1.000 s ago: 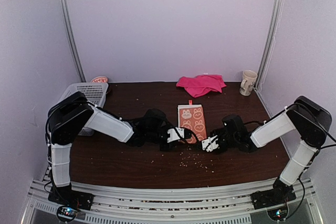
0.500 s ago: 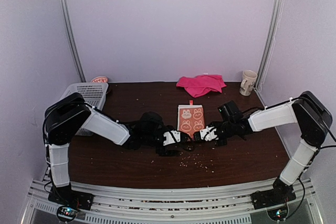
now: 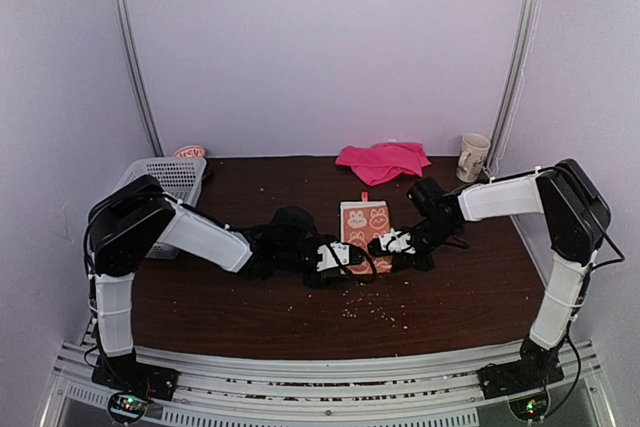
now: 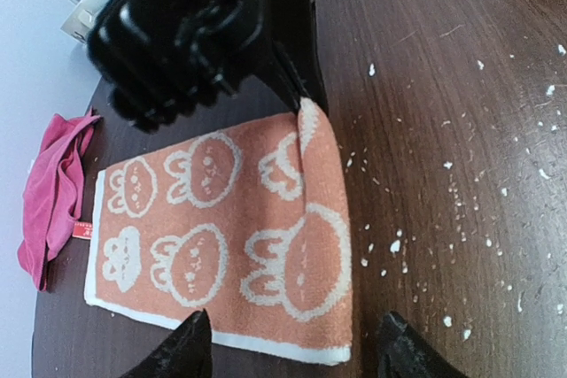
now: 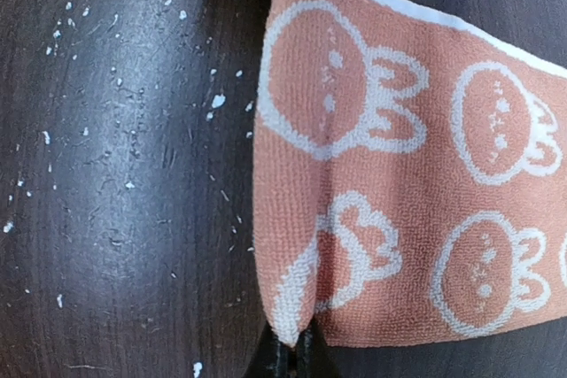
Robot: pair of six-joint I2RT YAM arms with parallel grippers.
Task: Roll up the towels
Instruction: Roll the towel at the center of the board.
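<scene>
Basket (image 3: 165,179) and mug (image 3: 472,157) interiors could not be seen. Right gripper (image 5: 291,353) pinched the orange towel (image 4: 221,227) at its corner; left gripper (image 4: 292,347) stood spread over its end.

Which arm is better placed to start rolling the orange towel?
Right. The right tool is shut on a near corner of the orange towel, pinching a fold. The left tool is open, its tips straddling the other near corner without gripping.
</scene>
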